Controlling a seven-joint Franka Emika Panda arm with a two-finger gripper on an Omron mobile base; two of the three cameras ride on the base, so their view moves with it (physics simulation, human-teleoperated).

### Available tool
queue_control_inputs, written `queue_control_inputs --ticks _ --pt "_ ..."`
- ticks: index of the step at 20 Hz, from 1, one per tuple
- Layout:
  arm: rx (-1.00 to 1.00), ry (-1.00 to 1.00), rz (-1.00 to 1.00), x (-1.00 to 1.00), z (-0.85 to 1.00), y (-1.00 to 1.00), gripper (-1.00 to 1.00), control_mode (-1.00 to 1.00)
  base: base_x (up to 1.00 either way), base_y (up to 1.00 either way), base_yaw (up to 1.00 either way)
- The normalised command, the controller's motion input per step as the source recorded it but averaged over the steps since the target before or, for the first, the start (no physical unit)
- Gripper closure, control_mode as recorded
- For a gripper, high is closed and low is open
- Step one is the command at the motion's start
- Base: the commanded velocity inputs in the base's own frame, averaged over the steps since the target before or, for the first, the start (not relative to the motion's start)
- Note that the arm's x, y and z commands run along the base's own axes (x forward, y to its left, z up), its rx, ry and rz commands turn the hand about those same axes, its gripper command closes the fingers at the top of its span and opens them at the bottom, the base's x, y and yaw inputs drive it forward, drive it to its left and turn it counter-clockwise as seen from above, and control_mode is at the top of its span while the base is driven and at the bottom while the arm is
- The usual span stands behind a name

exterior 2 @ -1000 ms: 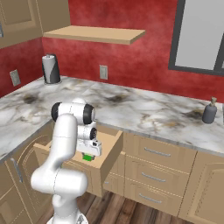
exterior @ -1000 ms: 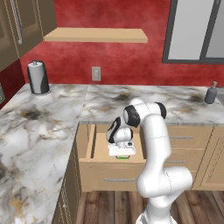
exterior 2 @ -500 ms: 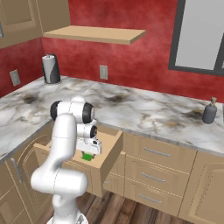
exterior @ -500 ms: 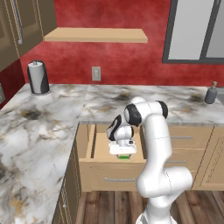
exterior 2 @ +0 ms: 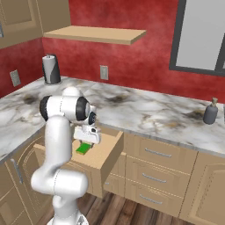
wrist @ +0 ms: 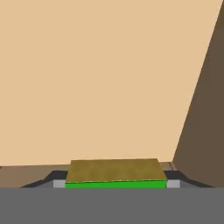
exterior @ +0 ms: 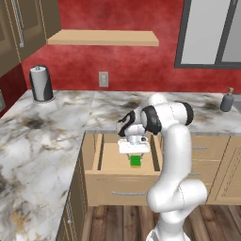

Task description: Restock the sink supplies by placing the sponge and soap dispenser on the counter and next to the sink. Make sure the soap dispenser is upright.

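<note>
Compared with a second ago, our gripper (exterior: 134, 156) has risen from low in the open drawer (exterior: 113, 164) and its fingers now flank the sponge (exterior: 135, 160), seemingly closed on it, so lifting toward the counter (exterior: 56, 127) can continue.

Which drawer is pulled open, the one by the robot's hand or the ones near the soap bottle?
The open drawer is the one under the gripper, with the green sponge over it. The drawers toward the soap dispenser are shut flush.
</note>
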Motion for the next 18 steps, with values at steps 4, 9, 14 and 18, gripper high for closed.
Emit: queue_control_inputs --ticks 4,9,14,18 --pt "0.00 -0.11 0.00 -0.32 1.00 0.00 1.00 -1.00 0.00 0.00 0.00" --pt "0.00 -0.14 0.00 -0.33 1.00 -0.02 1.00 -1.00 0.00 0.00 0.00" --pt "0.00 -0.15 0.00 -0.36 1.00 -0.10 1.00 -1.00 0.00 0.00 0.00" --pt "0.00 -0.15 0.00 -0.44 1.00 -0.25 1.00 -1.00 0.00 0.00 0.00"
